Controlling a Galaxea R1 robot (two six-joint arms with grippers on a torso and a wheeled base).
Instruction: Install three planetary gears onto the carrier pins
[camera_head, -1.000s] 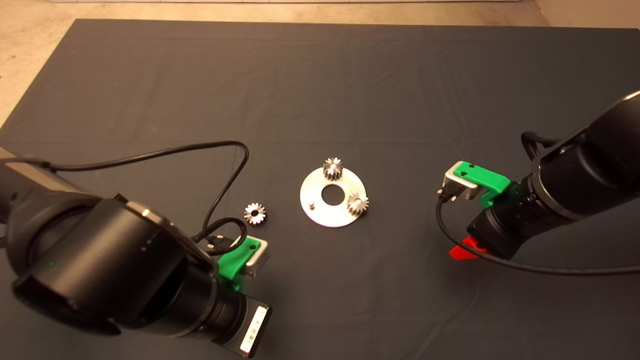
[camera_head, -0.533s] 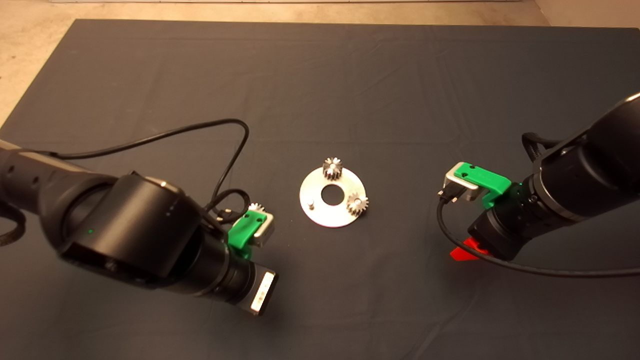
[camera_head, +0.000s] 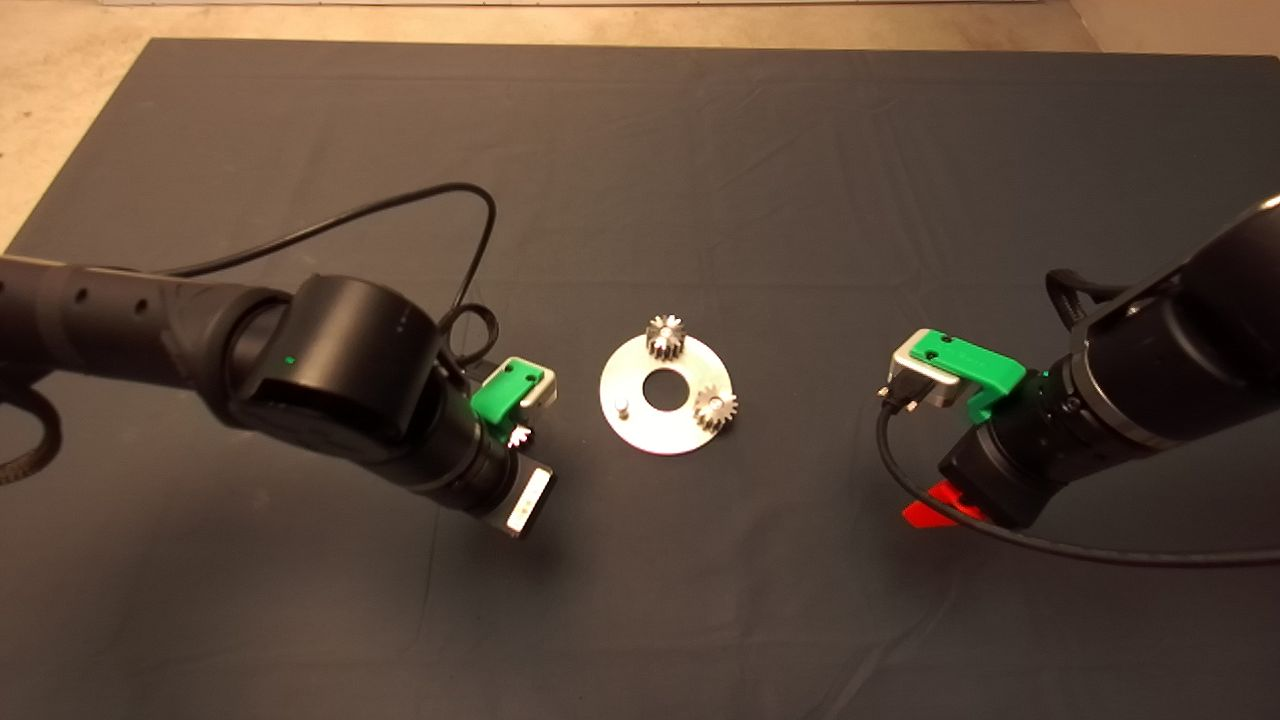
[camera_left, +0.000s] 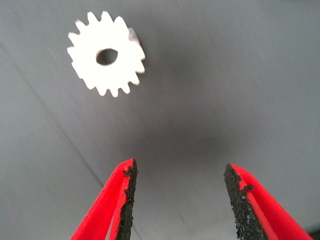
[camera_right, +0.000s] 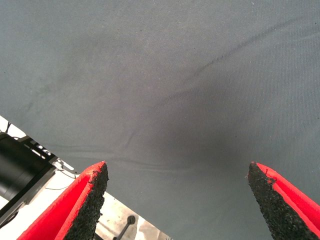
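Note:
A flat silver disc (camera_head: 640, 432) with a large centre hole lies mid-mat. Two planetary gears sit on carrier pins, one at the far side (camera_head: 665, 335) and one at the right (camera_head: 716, 408). The third pin (camera_head: 621, 407) stands bare at the left. The third gear (camera_head: 518, 435) lies on the mat left of the disc, mostly hidden under my left wrist. In the left wrist view this gear (camera_left: 106, 53) lies flat beyond my left gripper (camera_left: 180, 192), which is open, empty and clear of it. My right gripper (camera_right: 182, 200) is open and empty over bare mat, right of the disc.
Black cables (camera_head: 470, 250) loop from the left wrist and the right wrist (camera_head: 1000, 535) over the mat. The mat's near edge and the floor (camera_right: 30, 210) show in the right wrist view. One red finger (camera_head: 928, 510) of the right gripper shows under its wrist.
My left arm has swung forward and right over the loose gear, which was in plain sight beside it and is now mostly covered. The right arm has barely shifted.

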